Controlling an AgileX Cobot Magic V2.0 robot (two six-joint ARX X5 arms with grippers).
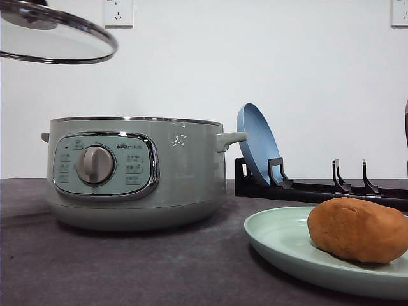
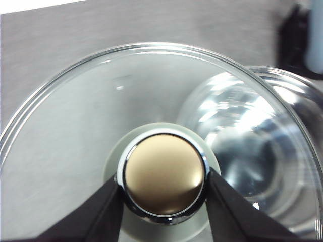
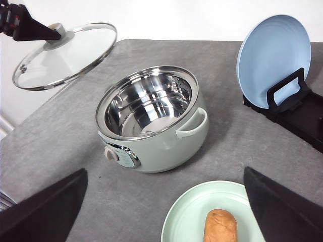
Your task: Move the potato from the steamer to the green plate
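The potato (image 1: 358, 229) lies on the green plate (image 1: 280, 239) at the front right, also visible from the right wrist as potato (image 3: 220, 226) on plate (image 3: 184, 217). The steamer (image 1: 185, 172) stands uncovered at the left; its steel bowl (image 3: 151, 108) looks empty. My left gripper (image 2: 164, 180) is shut on the lid's knob (image 2: 164, 171), holding the glass lid (image 1: 57, 38) in the air above and to the left of the steamer. My right gripper (image 3: 165, 174) hangs open high over the plate, nothing between its fingers.
A blue plate (image 1: 257, 143) stands upright in a black rack (image 1: 331, 191) behind the green plate, right of the steamer's handle. The dark grey table (image 1: 127, 268) ends at a white wall with sockets.
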